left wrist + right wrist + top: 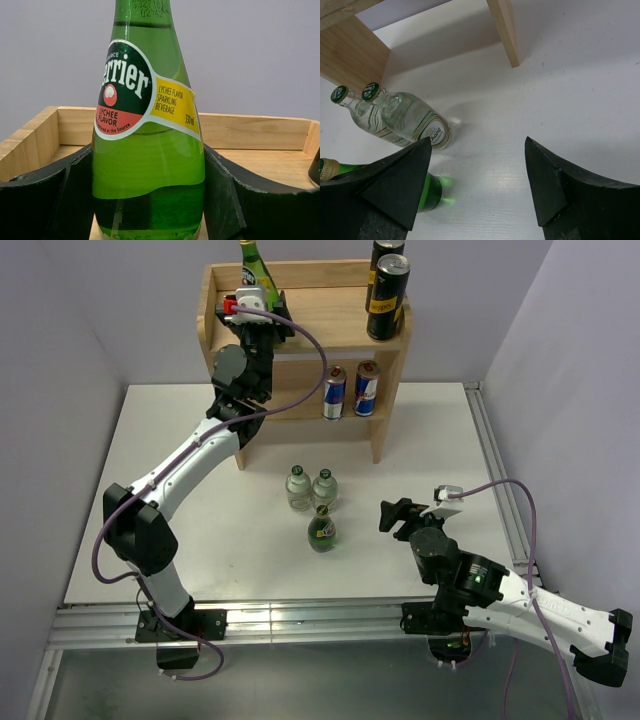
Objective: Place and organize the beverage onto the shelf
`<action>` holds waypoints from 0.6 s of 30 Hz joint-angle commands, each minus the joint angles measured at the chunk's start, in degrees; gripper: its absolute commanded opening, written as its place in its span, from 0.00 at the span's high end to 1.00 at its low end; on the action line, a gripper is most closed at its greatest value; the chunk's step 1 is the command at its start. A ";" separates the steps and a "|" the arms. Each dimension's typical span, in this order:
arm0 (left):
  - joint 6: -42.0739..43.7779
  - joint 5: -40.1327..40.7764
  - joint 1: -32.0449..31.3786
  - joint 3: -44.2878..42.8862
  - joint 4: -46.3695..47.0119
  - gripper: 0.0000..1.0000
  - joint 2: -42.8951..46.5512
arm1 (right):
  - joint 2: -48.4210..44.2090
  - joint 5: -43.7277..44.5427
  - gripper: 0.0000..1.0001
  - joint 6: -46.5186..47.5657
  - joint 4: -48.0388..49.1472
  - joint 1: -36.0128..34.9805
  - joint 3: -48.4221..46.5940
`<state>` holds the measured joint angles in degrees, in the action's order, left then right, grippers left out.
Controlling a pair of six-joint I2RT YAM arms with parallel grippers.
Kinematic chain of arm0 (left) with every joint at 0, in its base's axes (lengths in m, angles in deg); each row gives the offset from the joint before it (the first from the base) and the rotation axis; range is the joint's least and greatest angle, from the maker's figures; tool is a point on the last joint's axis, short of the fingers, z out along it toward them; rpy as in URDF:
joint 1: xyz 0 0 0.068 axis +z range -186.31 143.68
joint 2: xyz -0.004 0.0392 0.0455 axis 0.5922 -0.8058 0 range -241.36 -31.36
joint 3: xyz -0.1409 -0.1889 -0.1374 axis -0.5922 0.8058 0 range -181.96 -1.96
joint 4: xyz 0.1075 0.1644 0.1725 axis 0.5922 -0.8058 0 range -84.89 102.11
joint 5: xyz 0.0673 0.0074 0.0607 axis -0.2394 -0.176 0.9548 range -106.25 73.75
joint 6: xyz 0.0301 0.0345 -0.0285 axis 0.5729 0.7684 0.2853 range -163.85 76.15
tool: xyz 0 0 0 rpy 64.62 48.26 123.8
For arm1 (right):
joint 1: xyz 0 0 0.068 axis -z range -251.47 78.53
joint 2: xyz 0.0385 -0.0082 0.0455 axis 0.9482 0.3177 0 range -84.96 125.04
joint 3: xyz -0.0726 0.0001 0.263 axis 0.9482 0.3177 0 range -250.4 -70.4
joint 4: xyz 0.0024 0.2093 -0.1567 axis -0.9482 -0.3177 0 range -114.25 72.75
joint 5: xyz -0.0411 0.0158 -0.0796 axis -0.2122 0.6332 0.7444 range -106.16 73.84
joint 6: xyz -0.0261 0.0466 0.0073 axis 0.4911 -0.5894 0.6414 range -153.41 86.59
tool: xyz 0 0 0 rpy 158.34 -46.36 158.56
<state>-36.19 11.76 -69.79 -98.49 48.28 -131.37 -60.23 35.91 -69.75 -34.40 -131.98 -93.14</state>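
The left gripper point(258, 302) jaws pinch the green glass Perrier bottle point(145, 125) at the light-wood shelf point(310, 268) top tier, likely needing release next, while the right gripper point(477, 175) jaws gape empty.

- Perrier bottle point(150, 160), between left fingers point(30, 200): glossy green glass, smooth paper label.
- left fingers: matt black plastic.
- shelf point(250, 131), behind them: pale matt wood.
- counter point(570, 100), below right fingers point(570, 200): matt white.

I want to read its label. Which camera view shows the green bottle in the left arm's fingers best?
The left wrist view: the Perrier bottle fills the frame between the fingers, and its lychee label is readable. The top external view shows only its upper part, small. The right wrist view misses it.
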 commanded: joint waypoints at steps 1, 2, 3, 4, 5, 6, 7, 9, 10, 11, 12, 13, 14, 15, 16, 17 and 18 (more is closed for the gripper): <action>-1.42 1.97 0.69 3.01 -14.98 1.00 -3.88 | -0.12 1.36 0.18 0.04 1.68 -0.22 0.77; -1.16 1.70 0.69 2.93 -15.85 1.00 -3.97 | -0.12 1.36 0.18 0.04 1.77 -0.22 0.77; -1.16 1.61 0.69 2.75 -16.21 1.00 -4.23 | -0.03 1.36 0.18 0.04 1.77 -0.22 0.77; -1.16 2.04 0.69 2.40 -16.56 0.99 -4.75 | -0.21 1.36 0.18 0.04 1.77 -0.22 0.77; -1.07 2.40 0.69 2.23 -16.91 0.99 -5.02 | -0.21 1.36 0.18 0.04 1.77 -0.22 0.77; -1.24 2.84 0.69 2.14 -17.18 0.97 -5.20 | -0.12 1.36 0.18 0.04 1.77 -0.22 0.77; -1.33 3.10 0.69 2.31 -17.26 0.91 -5.37 | -0.21 1.28 0.18 0.04 1.68 -0.22 0.77; -1.51 3.10 0.69 2.75 -17.09 0.84 -5.46 | -0.21 1.28 0.18 -0.05 1.77 -0.22 0.77; -1.42 3.10 0.78 3.19 -16.92 0.75 -5.46 | -0.21 1.28 0.18 -0.05 1.68 -0.22 0.77; -1.51 3.28 0.78 3.28 -16.91 0.71 -5.55 | -0.21 1.28 0.18 -0.05 1.68 -0.22 0.77; -1.51 3.37 0.78 3.37 -16.91 0.62 -5.64 | -0.12 1.36 0.18 -0.05 1.68 -0.22 0.77; -1.51 3.28 0.69 3.45 -17.00 0.59 -5.81 | -0.12 1.36 0.18 -0.05 1.68 -0.22 0.68; -1.68 3.19 0.69 3.45 -17.18 0.57 -5.90 | -0.21 1.36 0.18 -0.05 1.68 -0.22 0.77; -1.60 3.28 0.69 3.45 -17.26 0.53 -5.99 | -0.21 1.36 0.18 -0.05 1.68 -0.22 0.77; -1.60 3.37 0.69 3.63 -17.27 0.46 -6.08 | -0.12 1.36 0.18 -0.05 1.59 -0.22 0.68; -1.60 3.37 0.69 3.72 -17.27 0.43 -6.08 | -0.21 1.36 0.18 -0.05 1.68 -0.22 0.68; -1.68 3.45 0.69 3.98 -17.18 0.37 -6.08 | -0.12 1.36 0.18 -0.05 1.68 -0.31 0.68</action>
<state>-36.16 11.61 -69.72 -99.04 46.90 -131.65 -60.23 35.89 -69.73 -34.40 -131.98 -93.12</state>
